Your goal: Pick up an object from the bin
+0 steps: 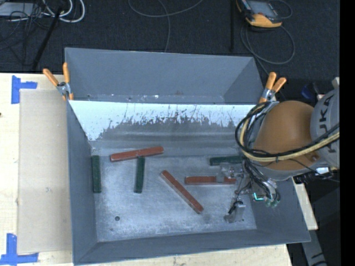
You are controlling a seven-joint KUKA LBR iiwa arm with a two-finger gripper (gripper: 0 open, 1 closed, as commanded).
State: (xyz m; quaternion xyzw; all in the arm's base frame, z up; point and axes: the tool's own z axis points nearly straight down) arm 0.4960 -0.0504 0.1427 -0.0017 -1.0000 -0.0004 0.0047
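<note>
My gripper hangs low over the bin floor near the front right corner, under the orange wrist cover. I see nothing held in it. Just up and left of it lies a short red-brown stick, flat and running left to right. A longer red-brown stick lies diagonally to the gripper's left. A dark green stick lies behind these, its right end hidden by the arm.
Further left lie a long red-brown stick, an upright dark green stick touching it from below, and another dark green stick by the left wall. The arm and its cables cover the bin's right side.
</note>
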